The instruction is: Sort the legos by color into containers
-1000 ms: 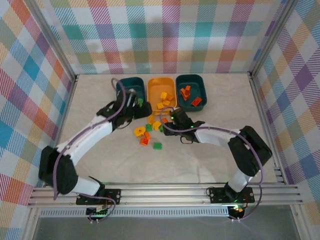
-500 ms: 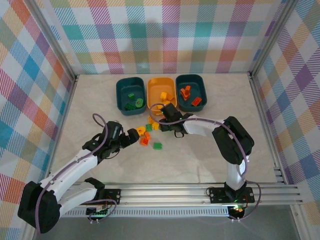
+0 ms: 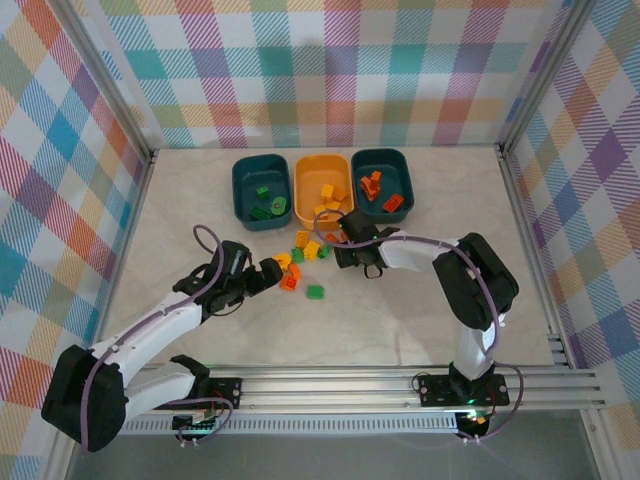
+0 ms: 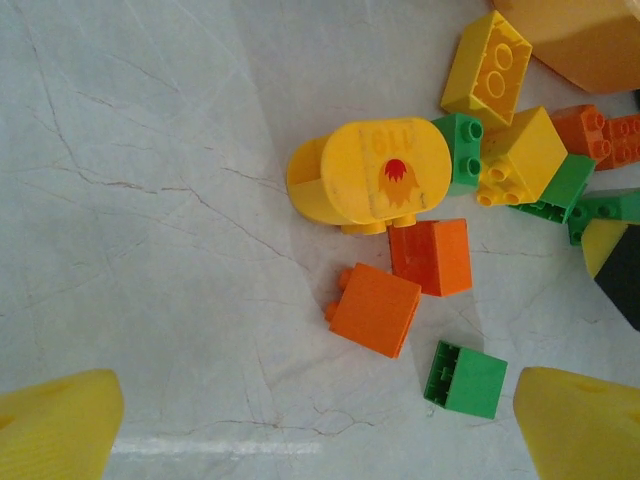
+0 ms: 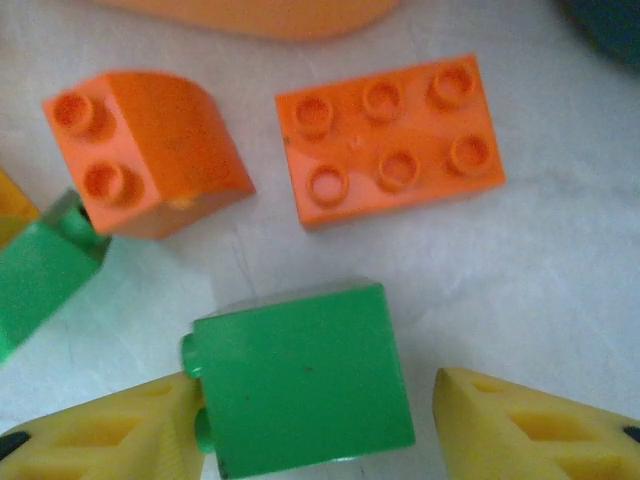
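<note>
Counter (image 3: 420, 310) has three containers at the back: left teal tub (image 3: 237, 188) with green legos, yellow-orange tub (image 3: 299, 185) with yellow ones, right teal tub (image 3: 409, 185) with orange-red. Left gripper (image 4: 318, 425) jaws spread wide over the loose legos (image 3: 300, 262) in front. Right gripper (image 5: 320, 430) jaws straddle a green brick (image 5: 305, 375) on the counter, one finger (image 5: 110, 435) touching, the other just clear.

left gripper (image 3: 268, 274) stands wide open, near-left of the orange tub (image 3: 298, 186); right gripper (image 3: 337, 238), partly open, hangs just before it.
</note>
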Tool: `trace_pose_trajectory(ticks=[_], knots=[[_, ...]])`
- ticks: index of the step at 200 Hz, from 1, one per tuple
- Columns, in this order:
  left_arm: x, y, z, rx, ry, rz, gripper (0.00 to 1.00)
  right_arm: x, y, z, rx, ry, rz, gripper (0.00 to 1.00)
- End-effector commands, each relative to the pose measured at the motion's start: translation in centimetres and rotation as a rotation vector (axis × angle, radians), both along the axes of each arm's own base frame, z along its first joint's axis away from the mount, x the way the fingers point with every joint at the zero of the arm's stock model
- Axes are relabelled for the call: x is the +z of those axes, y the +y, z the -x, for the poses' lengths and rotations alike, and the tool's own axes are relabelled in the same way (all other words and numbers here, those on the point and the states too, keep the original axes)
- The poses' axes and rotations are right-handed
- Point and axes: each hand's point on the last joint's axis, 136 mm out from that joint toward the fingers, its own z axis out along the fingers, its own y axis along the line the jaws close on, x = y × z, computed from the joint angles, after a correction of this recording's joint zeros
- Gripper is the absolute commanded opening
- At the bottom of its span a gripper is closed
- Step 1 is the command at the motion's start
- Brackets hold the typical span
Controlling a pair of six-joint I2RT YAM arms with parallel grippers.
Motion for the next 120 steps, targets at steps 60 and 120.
trace_pose_trajectory(ticks=[60, 120], knots=[[1.3, 0.3, -0.4, 0.002, -0.04, -0.013, 1.0, 0.4, 0.0, -0.7, 0.039, -0.003, -0.003, 0.42], [1.2, 4.6, -0.2, 0.206, -0.033, -0.106, 1.0, 9.0, 3.8, 0.4, 0.057, -0.091, -0.219, 0.35]])
